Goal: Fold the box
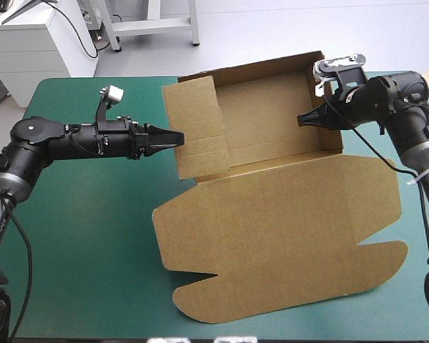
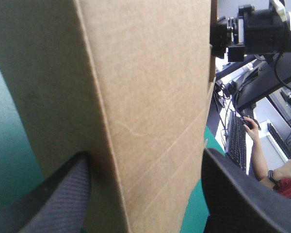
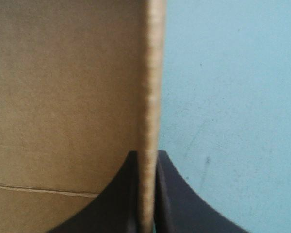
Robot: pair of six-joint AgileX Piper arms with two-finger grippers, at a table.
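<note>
The brown box (image 1: 272,214) lies in the middle of the table, its wide lid flat toward the near edge. At the far side its walls stand raised around the tray floor (image 1: 264,121). My left gripper (image 1: 173,138) is open and straddles the left wall (image 2: 150,97), one black finger (image 2: 63,194) on each side of the board. My right gripper (image 1: 305,119) reaches in over the right wall (image 1: 330,107). In the right wrist view it (image 3: 147,154) is shut on the box, the board's edge (image 3: 151,73) pinched between the fingers. The right arm's wrist (image 2: 252,29) shows beyond the wall in the left wrist view.
The teal-green cover (image 1: 79,236) shows to the left of the lid and in a narrow strip past the box on the right (image 1: 415,236). The lid's rounded tabs (image 1: 200,307) reach close to the table's near edge.
</note>
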